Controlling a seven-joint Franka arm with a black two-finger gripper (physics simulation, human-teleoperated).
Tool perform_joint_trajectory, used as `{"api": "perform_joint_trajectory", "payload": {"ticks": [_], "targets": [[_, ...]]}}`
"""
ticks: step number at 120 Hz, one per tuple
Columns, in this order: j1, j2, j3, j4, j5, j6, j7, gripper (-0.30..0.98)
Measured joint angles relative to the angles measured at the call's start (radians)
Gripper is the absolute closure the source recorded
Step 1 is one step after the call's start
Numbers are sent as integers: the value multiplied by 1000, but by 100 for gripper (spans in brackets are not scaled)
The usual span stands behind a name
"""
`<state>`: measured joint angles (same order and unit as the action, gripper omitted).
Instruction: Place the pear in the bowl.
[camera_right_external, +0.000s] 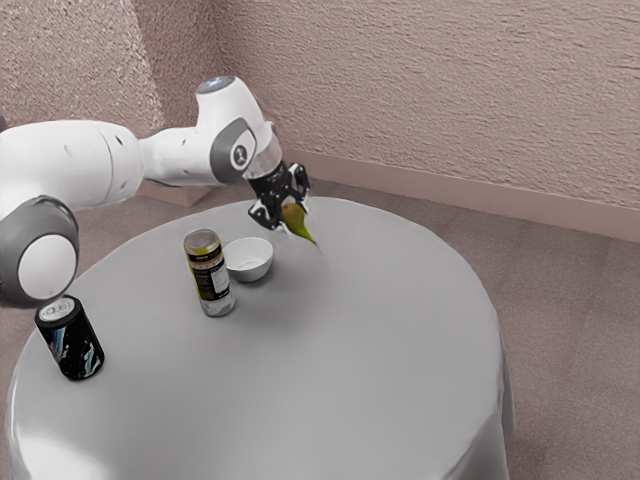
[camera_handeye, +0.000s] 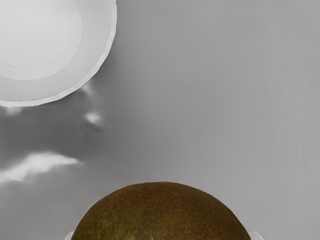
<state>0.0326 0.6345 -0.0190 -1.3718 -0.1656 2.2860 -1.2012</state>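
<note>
My black gripper (camera_right_external: 289, 213) is over the far part of the table in the exterior view, shut on the green-brown pear (camera_right_external: 295, 218), whose narrow end points down and toward the view's right. Beside it, toward the exterior view's left, the white bowl (camera_right_external: 249, 259) stands upright on the table, with nothing seen inside. In the wrist view the pear (camera_handeye: 161, 212) is large at the lower edge, and part of the bowl (camera_handeye: 95, 55) shows apart from it.
Close beside the bowl stands a yellow and black can (camera_right_external: 209, 273). A black can (camera_right_external: 70, 340) is near the edge of the round grey table (camera_right_external: 330, 390), under the arm at the exterior view's left.
</note>
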Motion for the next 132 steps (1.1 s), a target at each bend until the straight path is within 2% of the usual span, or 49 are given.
{"api": "perform_joint_trajectory", "payload": {"ticks": [18, 62, 132], "targets": [[76, 39, -41, 61, 7, -2, 31, 43], [166, 50, -65, 74, 12, -6, 90, 48], [206, 39, -66, 38, 6, -6, 153, 48]]}}
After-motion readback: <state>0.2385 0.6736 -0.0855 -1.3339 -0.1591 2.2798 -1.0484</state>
